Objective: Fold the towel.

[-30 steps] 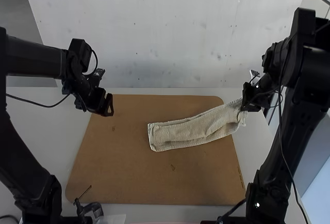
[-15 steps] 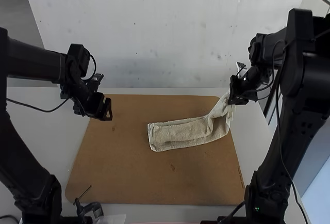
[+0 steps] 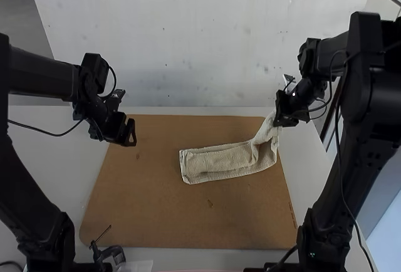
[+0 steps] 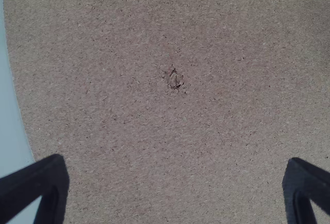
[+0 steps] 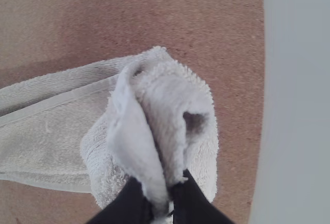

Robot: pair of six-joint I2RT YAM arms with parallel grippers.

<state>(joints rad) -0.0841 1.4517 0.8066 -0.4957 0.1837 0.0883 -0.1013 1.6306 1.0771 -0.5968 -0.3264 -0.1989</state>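
The towel (image 3: 219, 161) lay across the brown board (image 3: 188, 222) as a long, narrow strip, layered along its length, so I judged the lengthwise fold already made. Its long axis ran from side to side, slanting a little away from my bases toward the right end. That right end was lifted and bunched, and my right gripper (image 3: 279, 118) had it: the fingers were pinched together on the cloth, with a loose loop of it bulging just beside them. From that pincer, the rest of the towel stretched off to my left and a little back toward me, its far left end flat on the board. So the coming move, as I read it, was to carry the held end leftward along that axis and lay it over the flat part, keeping the edges in line; the bunching could have left the fold crooked. My right arm (image 3: 366, 96) was the nearer one. My left gripper (image 3: 130, 135), on the left arm (image 3: 44, 74), hung well apart from the cloth over the board's far left corner, its fingers spread wide with nothing between them. Counted up, I had one towel, one board, one pale table (image 3: 304, 153) under it, two arms and two grippers.
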